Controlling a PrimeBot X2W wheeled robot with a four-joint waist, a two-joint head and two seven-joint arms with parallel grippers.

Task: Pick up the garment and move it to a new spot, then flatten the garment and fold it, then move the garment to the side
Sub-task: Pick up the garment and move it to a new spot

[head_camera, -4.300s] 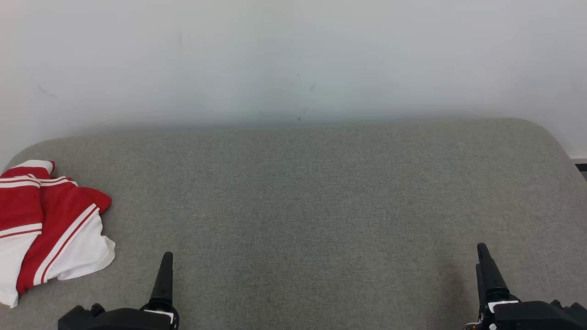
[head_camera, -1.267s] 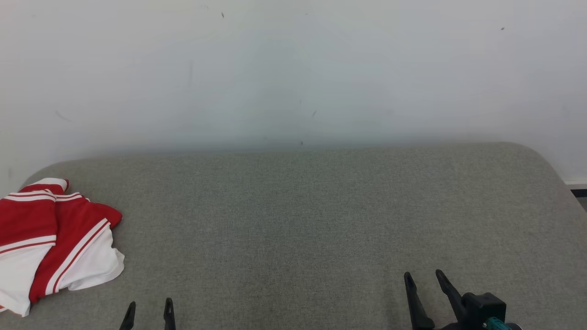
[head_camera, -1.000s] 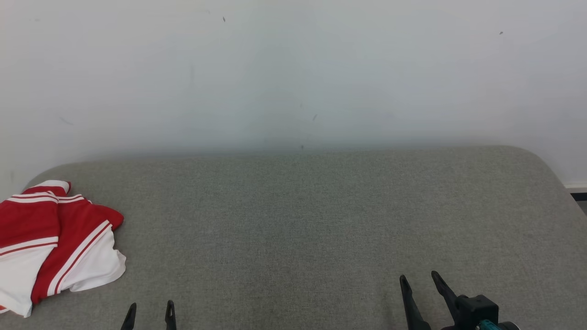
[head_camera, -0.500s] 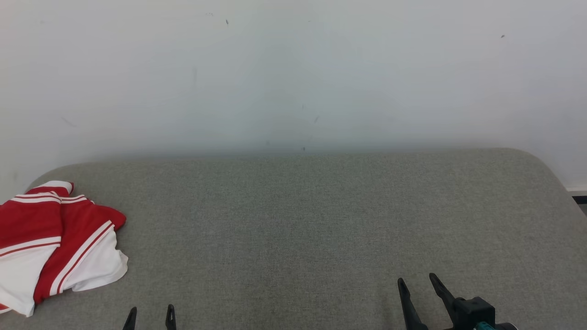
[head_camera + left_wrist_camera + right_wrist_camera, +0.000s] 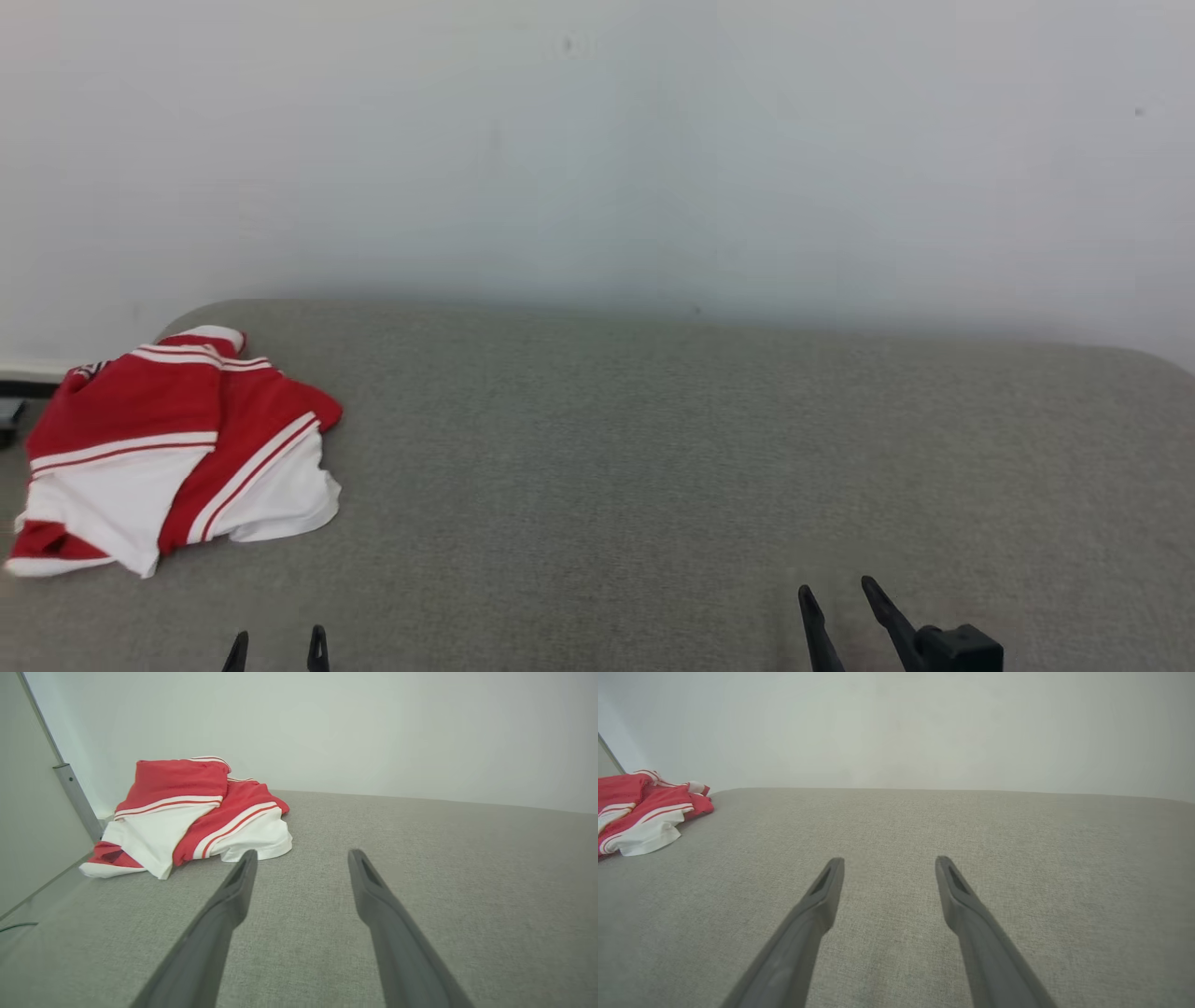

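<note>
Grey upholstered surface [image 5: 653, 448] before a pale wall [image 5: 597, 140] holds a crumpled red-and-white garment [image 5: 177, 448] at its left end, untouched; left gripper [image 5: 277, 639] and right gripper [image 5: 837, 590] both gape empty, so pickup likely needs the left arm reaching forward-left.

Perhaps a lab: bare wall [image 5: 597, 140], padded table [image 5: 653, 467].

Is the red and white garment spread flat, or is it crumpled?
Crumpled. The garment lies bunched in overlapping layers at the left end of the grey surface, its striped bands at different angles.
</note>
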